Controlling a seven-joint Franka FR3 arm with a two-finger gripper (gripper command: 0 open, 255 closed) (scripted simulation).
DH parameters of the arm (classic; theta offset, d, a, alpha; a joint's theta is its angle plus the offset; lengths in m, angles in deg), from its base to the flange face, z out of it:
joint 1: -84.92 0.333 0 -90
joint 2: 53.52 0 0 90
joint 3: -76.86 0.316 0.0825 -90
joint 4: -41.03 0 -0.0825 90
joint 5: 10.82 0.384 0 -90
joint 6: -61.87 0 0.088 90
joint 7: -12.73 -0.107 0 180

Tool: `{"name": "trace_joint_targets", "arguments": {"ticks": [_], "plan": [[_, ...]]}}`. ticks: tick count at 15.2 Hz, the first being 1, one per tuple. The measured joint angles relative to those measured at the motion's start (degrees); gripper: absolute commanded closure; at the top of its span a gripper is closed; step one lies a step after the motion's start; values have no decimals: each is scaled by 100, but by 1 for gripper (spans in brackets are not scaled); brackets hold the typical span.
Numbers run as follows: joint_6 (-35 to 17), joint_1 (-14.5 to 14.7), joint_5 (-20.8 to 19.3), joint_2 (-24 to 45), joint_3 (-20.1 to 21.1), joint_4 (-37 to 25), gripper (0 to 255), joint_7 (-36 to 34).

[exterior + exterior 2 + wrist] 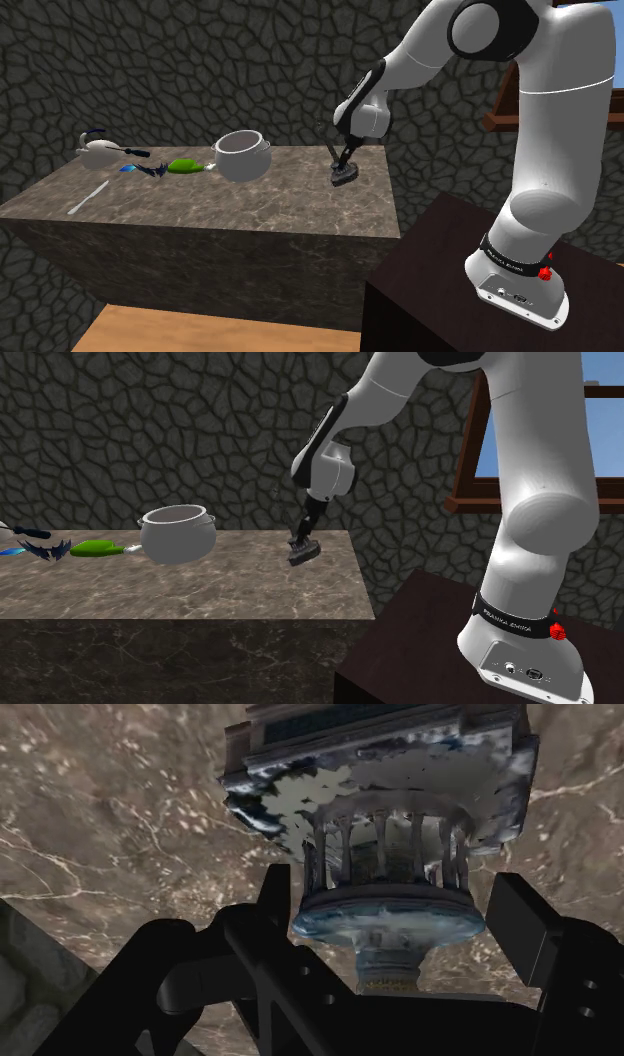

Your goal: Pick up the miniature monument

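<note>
1. The tool (343, 170) is sitting right of centre in the shoulder view, pointing down at the counter (250, 215) near its right end. The arm (540, 150) is reaching in from the upper right.
2. The monument (343, 181) is showing as a small dark piece directly under the tool, at counter level. I cannot tell whether its base is touching the marble-patterned top.
3. In the wrist view the fingers (275, 899) are standing apart with the monument (385, 854) between them. Each is standing clear of a side of its round, columned drum, so the tool (395, 889) is not yet clamping the monument.
4. The monument's square, mottled grey-blue base is facing away from the tool, toward the counter (120, 834). Its narrower top is pointing back between the fingers.
5. In the second exterior view the tool (304, 540) and monument (305, 555) are lying just left of centre, near the right edge of the counter (200, 587).
6. A white pot (243, 155) is standing left of the tool, well apart from it. A green item (185, 166) is lying just left of the pot.
7. The stand (450, 290) is sitting at the lower right of the shoulder view.
</note>
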Motion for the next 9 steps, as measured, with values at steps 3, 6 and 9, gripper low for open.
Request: {"name": "trace_joint_targets", "arguments": {"ticks": [3, 6, 9], "plan": [[185, 132, -279, -210, -175, 16, 255, -272], [346, 227, -517, -401, -308, 34, 255, -493], [481, 287, -711, -573, -408, 61, 255, -661]]}}
